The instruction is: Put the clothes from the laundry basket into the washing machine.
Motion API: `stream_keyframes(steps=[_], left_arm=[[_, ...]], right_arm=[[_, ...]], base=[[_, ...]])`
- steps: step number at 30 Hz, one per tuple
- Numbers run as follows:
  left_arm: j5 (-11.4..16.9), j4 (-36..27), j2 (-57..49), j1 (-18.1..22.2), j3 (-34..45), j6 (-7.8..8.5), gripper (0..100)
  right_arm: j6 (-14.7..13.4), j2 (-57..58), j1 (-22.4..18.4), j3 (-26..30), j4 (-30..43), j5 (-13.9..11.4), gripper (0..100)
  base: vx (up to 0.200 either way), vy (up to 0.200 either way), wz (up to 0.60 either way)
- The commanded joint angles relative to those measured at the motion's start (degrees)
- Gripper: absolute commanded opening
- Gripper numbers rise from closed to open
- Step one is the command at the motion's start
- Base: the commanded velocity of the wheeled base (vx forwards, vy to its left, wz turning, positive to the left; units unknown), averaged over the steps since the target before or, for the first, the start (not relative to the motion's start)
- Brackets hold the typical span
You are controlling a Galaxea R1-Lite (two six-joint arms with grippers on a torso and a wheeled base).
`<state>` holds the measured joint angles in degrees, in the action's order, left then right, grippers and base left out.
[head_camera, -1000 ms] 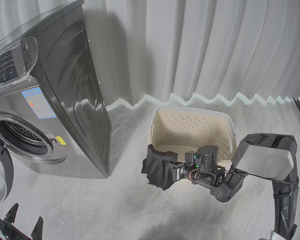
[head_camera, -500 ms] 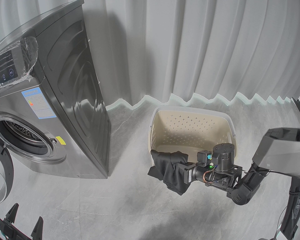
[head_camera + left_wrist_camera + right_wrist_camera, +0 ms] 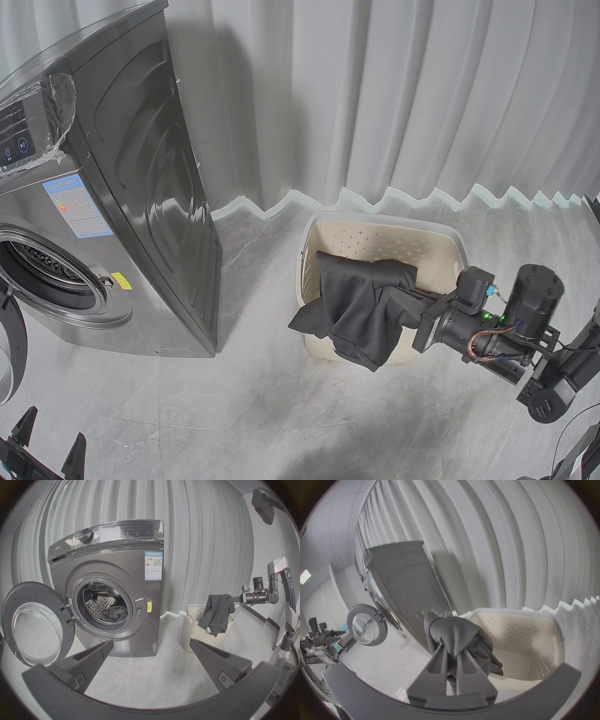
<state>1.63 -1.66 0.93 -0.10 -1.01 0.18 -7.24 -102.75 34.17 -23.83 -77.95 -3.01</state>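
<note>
A dark grey garment (image 3: 359,306) hangs in the air over the front left corner of the cream laundry basket (image 3: 381,220). My right gripper (image 3: 392,289) is shut on its upper fold, and the cloth bunches over the fingertips (image 3: 445,655) in the right wrist view. To the left stands the grey washing machine (image 3: 125,187) with its round door (image 3: 34,623) swung open. Another dark piece of clothing (image 3: 115,612) lies inside the drum (image 3: 93,605). My left gripper (image 3: 50,437) is low at the near left, open, with nothing between its fingers.
White curtains (image 3: 406,94) close off the back. Bare grey floor (image 3: 250,387) lies between the machine and the basket. The open door (image 3: 9,350) juts out at the far left near my left gripper.
My right arm has drawn back to the right and raised the garment, which now hangs higher and more spread over the basket. The left gripper has not moved.
</note>
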Motion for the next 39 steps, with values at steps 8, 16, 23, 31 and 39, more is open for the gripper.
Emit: stream_keyframes(steps=[8,16,23,31,39], left_arm=[[-0.23,-0.01,-0.66,0.01,0.4,-0.53,100],[-0.23,-0.01,-0.66,0.01,0.48,-0.45,100],[-0.23,-0.01,-0.66,0.01,0.4,-0.45,100],[-0.23,0.08,-0.66,0.01,0.4,-0.53,100],[-0.23,-0.01,-0.66,0.01,0.4,-0.53,100]], right_arm=[[1.79,19.87,5.73,-0.43,7.02,0.46,0],[1.79,20.31,5.82,-0.25,6.67,0.46,0],[1.79,20.23,5.82,-0.43,6.4,0.37,0],[1.7,19.96,6.08,0.1,6.32,0.29,0],[1.7,19.79,6.61,0.37,6.32,0.37,0]], base=[[-0.05,0.0,0.0],[-0.2,0.0,0.0],[-0.143,0.0,0.0],[0.0,0.025,0.0],[0.0,0.2,0.0]])
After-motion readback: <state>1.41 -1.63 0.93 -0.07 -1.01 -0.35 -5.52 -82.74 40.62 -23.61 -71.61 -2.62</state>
